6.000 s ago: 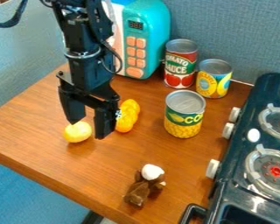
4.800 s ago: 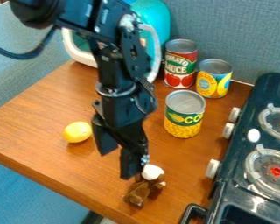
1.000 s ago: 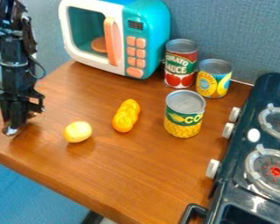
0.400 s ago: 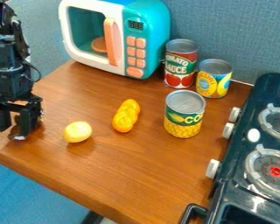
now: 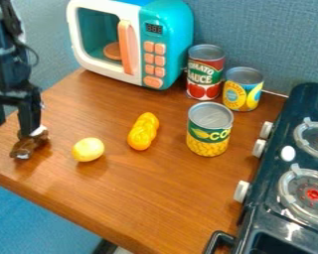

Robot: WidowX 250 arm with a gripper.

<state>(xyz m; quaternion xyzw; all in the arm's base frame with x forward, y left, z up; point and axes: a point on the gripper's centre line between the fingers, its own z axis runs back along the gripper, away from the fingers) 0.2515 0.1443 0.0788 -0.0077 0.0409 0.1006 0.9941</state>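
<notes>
At the left edge of the view the black gripper (image 5: 14, 124) stands open above the wooden table, its two fingers spread apart. Just below and beside its right finger lies a small brown toy with a white part (image 5: 29, 145), on the table's left side. A yellow lemon-like toy (image 5: 88, 149) rests to the right of the brown toy. Farther right is an orange-yellow lumpy toy (image 5: 143, 131), lying lengthwise.
A teal and white toy microwave (image 5: 168, 44) stands at the back. Right of it are a tomato sauce can (image 5: 204, 74), a yellow-labelled can (image 5: 242, 89) and a corn can (image 5: 209, 130). A dark toy stove (image 5: 275, 198) borders the table (image 5: 155, 193) on the right.
The brown toy went from the table's front to its left side, where the gripper has opened and let it go. The gripper has since risen slightly leftward.
</notes>
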